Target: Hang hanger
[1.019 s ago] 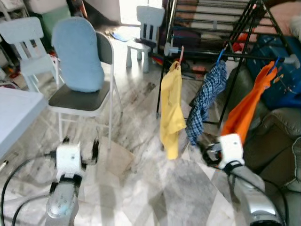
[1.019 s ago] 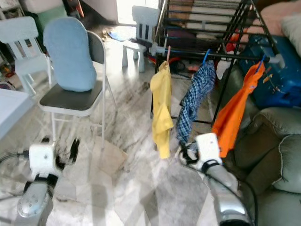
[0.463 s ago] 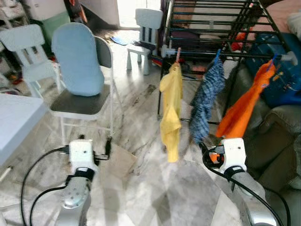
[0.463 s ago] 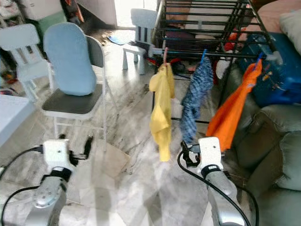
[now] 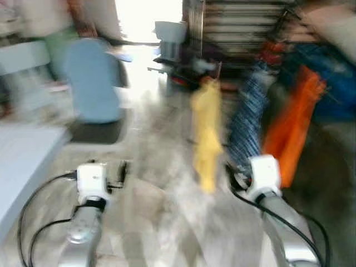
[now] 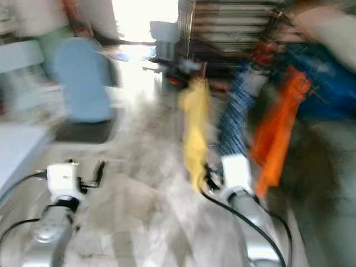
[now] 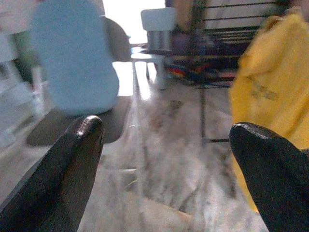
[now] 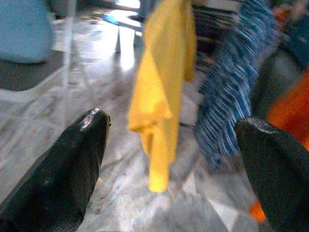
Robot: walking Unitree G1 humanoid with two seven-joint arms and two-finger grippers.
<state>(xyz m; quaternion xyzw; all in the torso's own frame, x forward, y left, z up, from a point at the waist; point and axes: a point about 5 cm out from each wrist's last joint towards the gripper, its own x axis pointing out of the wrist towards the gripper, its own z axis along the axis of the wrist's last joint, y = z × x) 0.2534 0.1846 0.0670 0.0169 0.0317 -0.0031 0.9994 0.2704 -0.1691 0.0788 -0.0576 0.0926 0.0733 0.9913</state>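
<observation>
The head views are blurred by motion. A yellow garment (image 5: 207, 130), a blue plaid garment (image 5: 247, 128) and an orange garment (image 5: 292, 122) hang in a row from the black drying rack (image 5: 239, 33) ahead. My left gripper (image 5: 119, 169) is held low over the floor, left of the yellow garment; its fingers (image 7: 72, 159) stand wide apart with nothing between them. My right gripper (image 5: 233, 175) sits just below the yellow garment (image 8: 161, 87) and the plaid garment (image 8: 236, 87), open and holding nothing.
A folding chair with a blue cushion (image 5: 94, 83) stands at the left, a white table (image 5: 22, 156) in front of it. A small white chair (image 5: 169, 33) is at the back. A dark sofa (image 5: 334, 167) and blue bag (image 5: 334, 72) are at the right.
The whole picture has shifted and blurred, so the camera is moving; the rack and garments look a little nearer. Both grippers stay held out in front, open.
</observation>
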